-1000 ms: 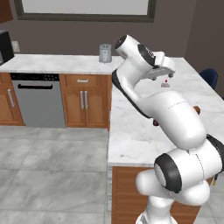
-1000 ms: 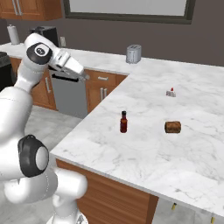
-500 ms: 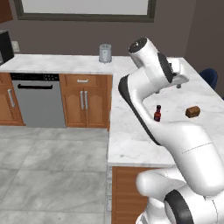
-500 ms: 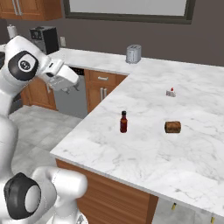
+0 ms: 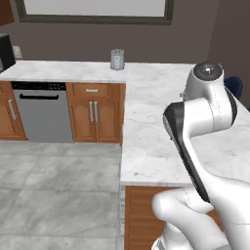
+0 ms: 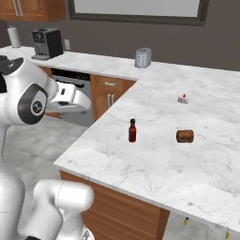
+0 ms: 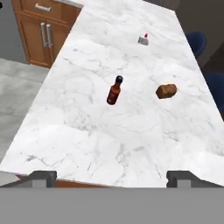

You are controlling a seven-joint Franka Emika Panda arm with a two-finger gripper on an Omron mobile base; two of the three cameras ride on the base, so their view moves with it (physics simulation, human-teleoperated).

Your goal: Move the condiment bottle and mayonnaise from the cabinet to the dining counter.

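Observation:
The condiment bottle (image 6: 132,131), small, dark red-brown with a black cap, stands upright on the dining counter (image 6: 154,164), a broad white veined marble top. In the hand view the condiment bottle (image 7: 113,91) sits mid-counter (image 7: 87,140), well ahead of my gripper (image 7: 111,178). The gripper is open with nothing between its fingertips (image 7: 43,176). In the right base view my white hand (image 6: 70,98) hangs off the counter's left edge, apart from the bottle. The reddish-brown wall cabinet (image 6: 28,7) shows at the top left. The mayonnaise is out of view.
A brown roll-shaped item (image 6: 185,136) lies right of the bottle, and a small white item with a red top (image 6: 183,99) sits farther back. A grey toaster (image 5: 117,59) and a coffee machine (image 6: 47,43) stand on the back worktop. Blue chairs (image 7: 197,41) flank the counter's far side.
The arm has swung round and the hand has dropped a little beside the counter's edge. The bottle has stayed where it stands. The gripper remains open.

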